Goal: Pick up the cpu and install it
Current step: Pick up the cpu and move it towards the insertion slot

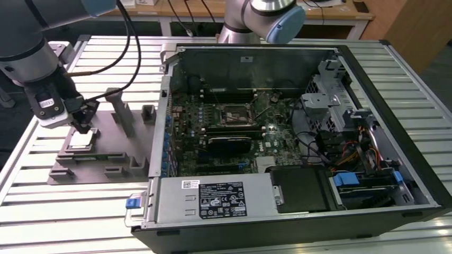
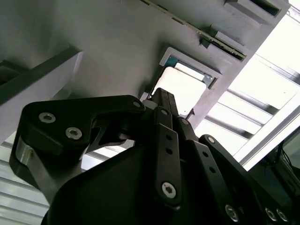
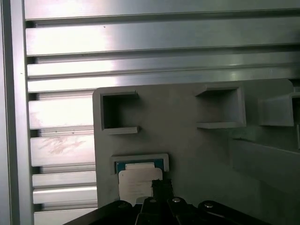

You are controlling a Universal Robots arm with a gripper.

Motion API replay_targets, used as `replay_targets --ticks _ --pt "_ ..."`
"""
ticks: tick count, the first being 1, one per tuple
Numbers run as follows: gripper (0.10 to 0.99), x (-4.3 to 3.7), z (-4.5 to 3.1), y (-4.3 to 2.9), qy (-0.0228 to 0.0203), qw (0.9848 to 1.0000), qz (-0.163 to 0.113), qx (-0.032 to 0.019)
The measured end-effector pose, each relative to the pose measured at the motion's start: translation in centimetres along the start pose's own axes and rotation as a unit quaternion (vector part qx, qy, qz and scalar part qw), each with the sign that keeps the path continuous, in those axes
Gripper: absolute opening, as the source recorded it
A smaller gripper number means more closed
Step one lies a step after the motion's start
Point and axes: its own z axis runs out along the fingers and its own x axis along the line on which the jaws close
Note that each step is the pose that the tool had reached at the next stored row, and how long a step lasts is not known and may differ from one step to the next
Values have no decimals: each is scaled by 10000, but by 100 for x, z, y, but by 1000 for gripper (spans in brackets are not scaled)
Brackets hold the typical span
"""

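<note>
Directly under claw (image 1: 83, 125), cpu (image 1: 80, 139) lying flat in grey tray (image 1: 109, 142) pocket (well apart from open computer case (image 1: 254, 69)); claw pointing down, clenched, gripping nothing.

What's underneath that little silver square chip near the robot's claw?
The cpu lies in a framed pocket of the grey tray, a blue-green strip showing along one edge. The pocket's floor beneath it is covered.
</note>
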Motion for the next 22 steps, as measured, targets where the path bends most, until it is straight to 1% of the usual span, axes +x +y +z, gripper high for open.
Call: replay_targets --ticks 6,15,22 --pt "106 33 31 -32 0 10000 1 0" --pt "106 134 89 -49 0 10000 1 0" --pt "106 147 95 -52 0 10000 1 0"
